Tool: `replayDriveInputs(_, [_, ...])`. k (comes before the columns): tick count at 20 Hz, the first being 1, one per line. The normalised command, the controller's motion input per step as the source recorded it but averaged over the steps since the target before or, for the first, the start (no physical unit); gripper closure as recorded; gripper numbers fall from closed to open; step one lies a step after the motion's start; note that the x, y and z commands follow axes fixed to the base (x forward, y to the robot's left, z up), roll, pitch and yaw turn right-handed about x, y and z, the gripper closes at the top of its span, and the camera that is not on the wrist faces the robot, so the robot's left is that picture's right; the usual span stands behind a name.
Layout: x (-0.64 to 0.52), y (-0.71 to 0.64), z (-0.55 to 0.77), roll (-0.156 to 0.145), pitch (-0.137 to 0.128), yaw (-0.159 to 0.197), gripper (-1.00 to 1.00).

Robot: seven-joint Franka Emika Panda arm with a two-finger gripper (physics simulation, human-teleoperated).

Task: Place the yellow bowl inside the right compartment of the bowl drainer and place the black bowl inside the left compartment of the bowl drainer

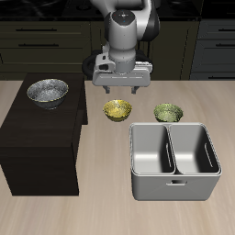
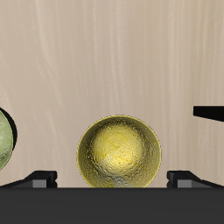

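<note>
The yellow bowl point(image 1: 117, 110) stands upright on the table just behind the bowl drainer point(image 1: 173, 174), a grey tub whose two wells hold nothing. My gripper point(image 1: 122, 95) hangs open a little above the yellow bowl, holding nothing. In the wrist view the yellow bowl point(image 2: 119, 151) lies between the spread fingertips point(image 2: 39, 178), and my gripper point(image 2: 112, 178) is centred over its near rim. The black bowl point(image 1: 47, 91), silvery inside with a thin gold rim, rests on top of a dark cabinet point(image 1: 41, 138).
An olive-green bowl point(image 1: 168, 113) sits on the table beside the yellow one, behind the drainer; its edge point(image 2: 3, 140) shows in the wrist view. The dark cabinet is a tall block beside the drainer, and its corner point(image 2: 210, 112) shows in the wrist view.
</note>
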Motion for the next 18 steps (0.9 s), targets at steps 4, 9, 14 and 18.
replayDriveInputs(4, [-0.03,0.15,-0.28,0.000,-0.001,0.027,-1.00])
replayDriveInputs(9, [0.04,0.05,-0.22,-0.009,0.035,0.006,-1.00])
replayDriveInputs(14, [0.01,0.05,-0.19,-0.003,0.014,0.009,-1.00])
replayDriveInputs(18, [0.03,0.00,-0.15,-0.006,0.021,-0.006,-1.00])
